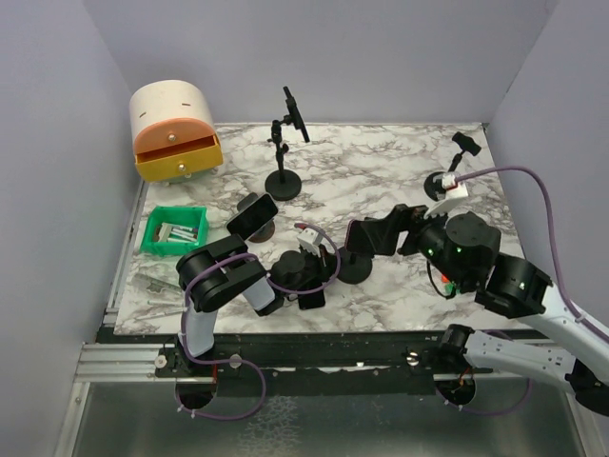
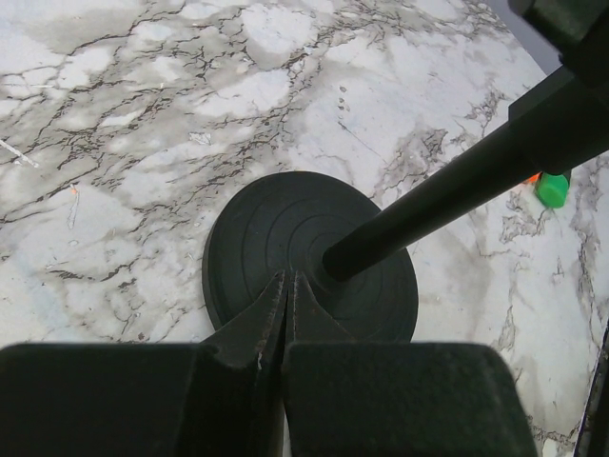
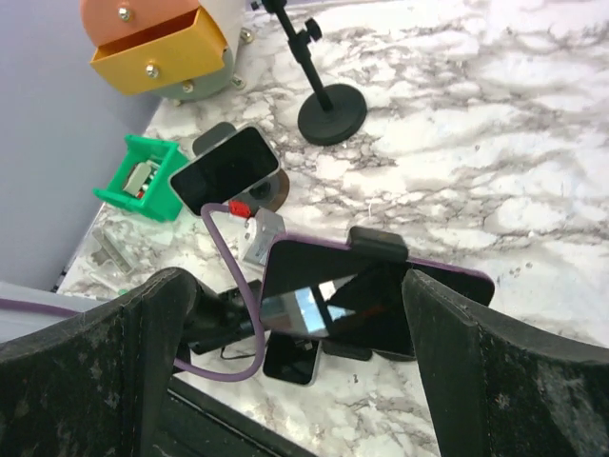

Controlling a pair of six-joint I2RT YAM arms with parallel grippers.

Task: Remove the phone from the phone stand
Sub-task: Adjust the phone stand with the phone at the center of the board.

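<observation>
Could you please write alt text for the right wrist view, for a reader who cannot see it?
The right claw, wide open, faces a dark-screened phone in a purple case, gripped by a black clamp at its top edge. Behind it on the marble table are a second phone, a green bin and an orange drawer.

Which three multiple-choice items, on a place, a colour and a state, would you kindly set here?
1. Where is the green plastic bin? A) marble table's left edge B) far right corner C) between the arms
2. The front of the open drawer is: A) blue B) white C) yellow
3. The right arm's jaws are: A) shut on a pole B) open around the purple-edged dark phone C) shut on the bin
Answers: A, it sits by the left wall; C, top view shows yellow; B, they flank the clamped phone.
</observation>
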